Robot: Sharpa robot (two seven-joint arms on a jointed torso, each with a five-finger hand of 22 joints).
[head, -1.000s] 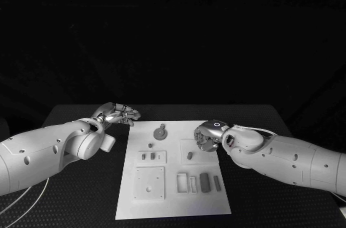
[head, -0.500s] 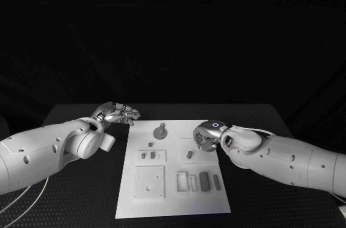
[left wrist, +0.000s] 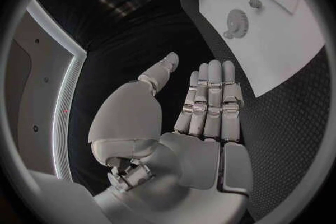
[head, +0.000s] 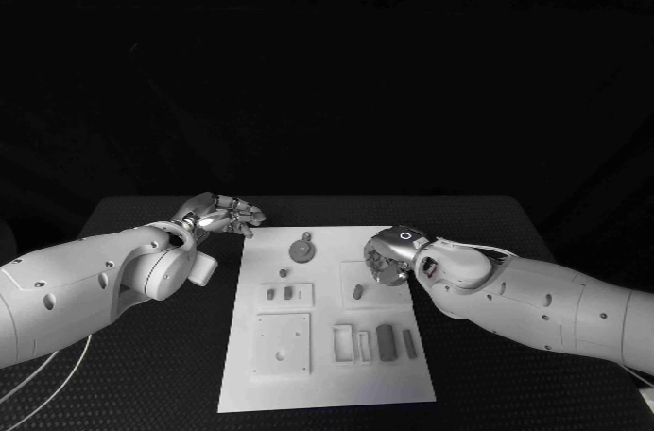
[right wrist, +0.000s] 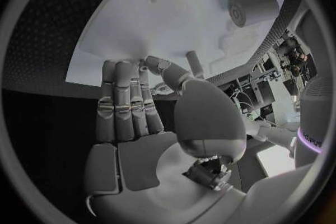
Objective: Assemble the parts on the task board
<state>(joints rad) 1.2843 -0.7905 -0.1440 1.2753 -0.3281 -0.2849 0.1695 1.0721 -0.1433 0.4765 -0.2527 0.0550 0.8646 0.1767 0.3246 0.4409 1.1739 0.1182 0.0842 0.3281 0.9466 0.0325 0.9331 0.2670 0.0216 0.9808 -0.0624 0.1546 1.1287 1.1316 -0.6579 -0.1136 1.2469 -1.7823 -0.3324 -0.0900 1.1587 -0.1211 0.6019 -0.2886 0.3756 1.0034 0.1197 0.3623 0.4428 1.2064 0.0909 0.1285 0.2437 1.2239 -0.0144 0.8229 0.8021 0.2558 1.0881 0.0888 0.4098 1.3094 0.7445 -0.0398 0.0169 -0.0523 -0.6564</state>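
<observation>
Right hand [head: 387,258], open and seemingly empty, hovers just over task board [head: 327,374]; left hand [head: 218,215] open, unmoved.

task board [head: 327,355] smooth matt white plastic; table [head: 150,355] black, rough woven texture; left hand [left wrist: 203,117] satin metal.

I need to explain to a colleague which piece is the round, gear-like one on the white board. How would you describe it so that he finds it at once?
Start at the white board in the middle of the black table and go to its far end, between the two hands. The gear-like piece lies there, a little left of the middle. It is the one round, toothed disc; the pieces nearer the robot are small blocks and bars.
</observation>
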